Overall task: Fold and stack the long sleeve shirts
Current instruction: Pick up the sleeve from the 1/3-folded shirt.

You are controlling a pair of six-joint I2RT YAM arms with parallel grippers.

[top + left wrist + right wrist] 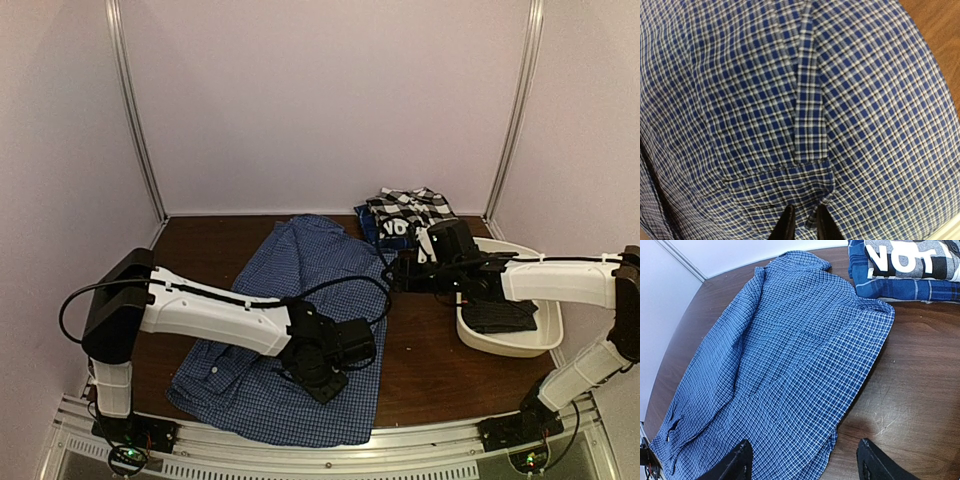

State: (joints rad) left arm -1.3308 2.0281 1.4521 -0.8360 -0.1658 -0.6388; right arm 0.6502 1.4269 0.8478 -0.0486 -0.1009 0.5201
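Left gripper [804, 223] sits low on the blue fine-check shirt [300, 250], jaws narrow; whether they pinch cloth we cannot tell. Our right gripper [804, 450] hangs open, empty. That shirt sprawls from the table's [430, 350] near edge toward its far edge, just beside the folded stack [405, 222]. Light and limp, we judge; pinch hems or seams.

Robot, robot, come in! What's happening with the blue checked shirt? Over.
Left gripper down on blue checked shirt, jaws nearly together, grip unclear. Right gripper open, empty. Shirt spread out, not yet folded. Folded stack at back right.
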